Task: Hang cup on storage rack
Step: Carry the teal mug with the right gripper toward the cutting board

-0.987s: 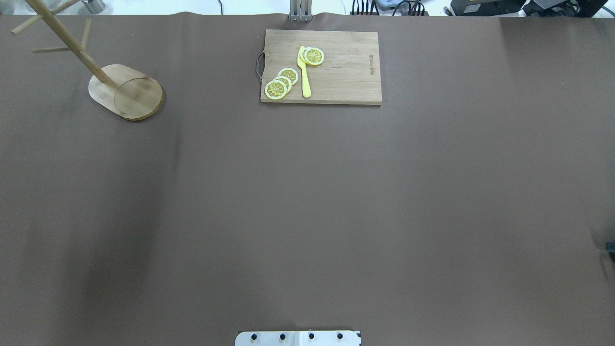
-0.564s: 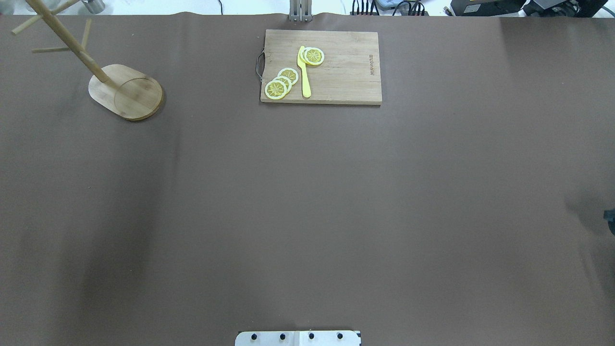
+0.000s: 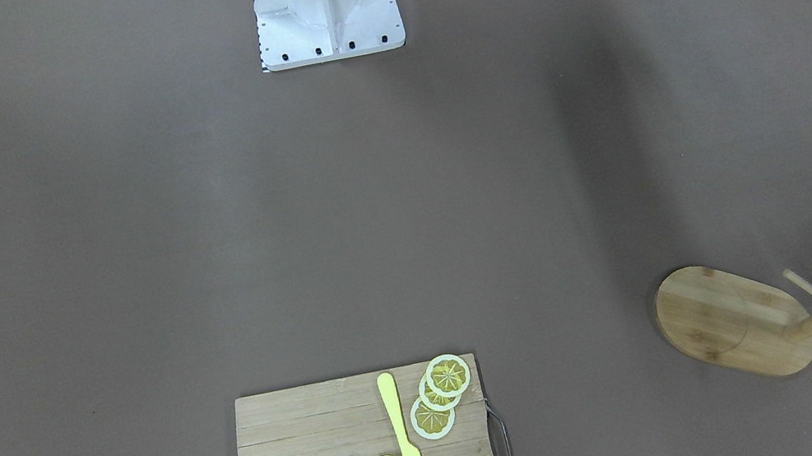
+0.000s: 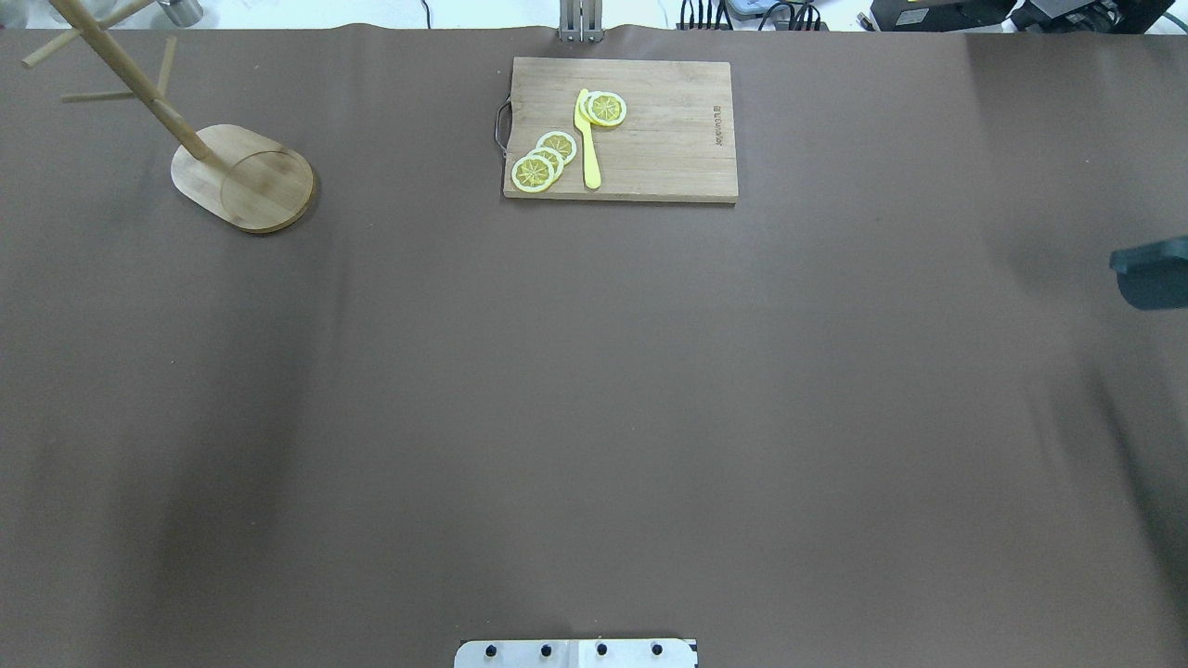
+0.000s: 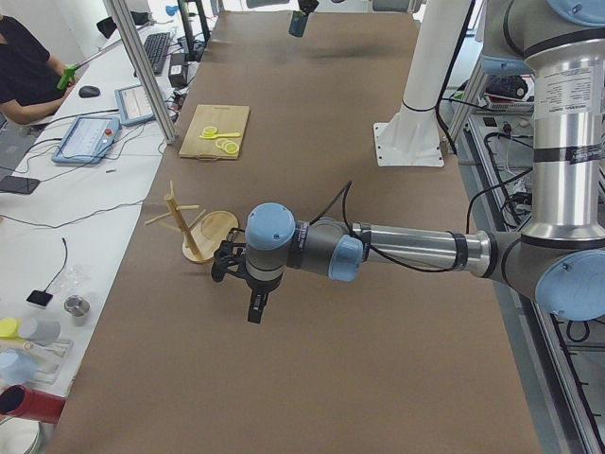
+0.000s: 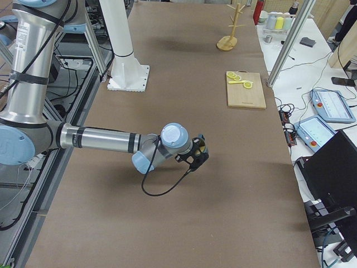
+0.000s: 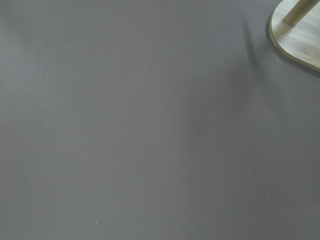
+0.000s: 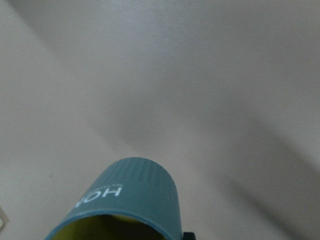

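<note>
right gripper (image 6: 196, 152) clamps the cup (image 8: 125, 200) aloft at the table's (image 4: 594, 417) right edge, well apart from the storage rack (image 4: 243, 176), while the left gripper (image 5: 253, 310) hovers near it, empty, whether open or closed impossible to tell.

Dark teal-blue ribbed cup (image 8: 132, 200): bottom centre of right wrist view, mouth toward camera, yellow-green inside, white lettering on side. In overhead view, cut off at mid-right edge.

Light bamboo mug-tree storage rack (image 4: 243, 178): overhead upper left, oval base flat on surface (image 4: 594, 371), pole upright, thin pegs angled out.
</note>
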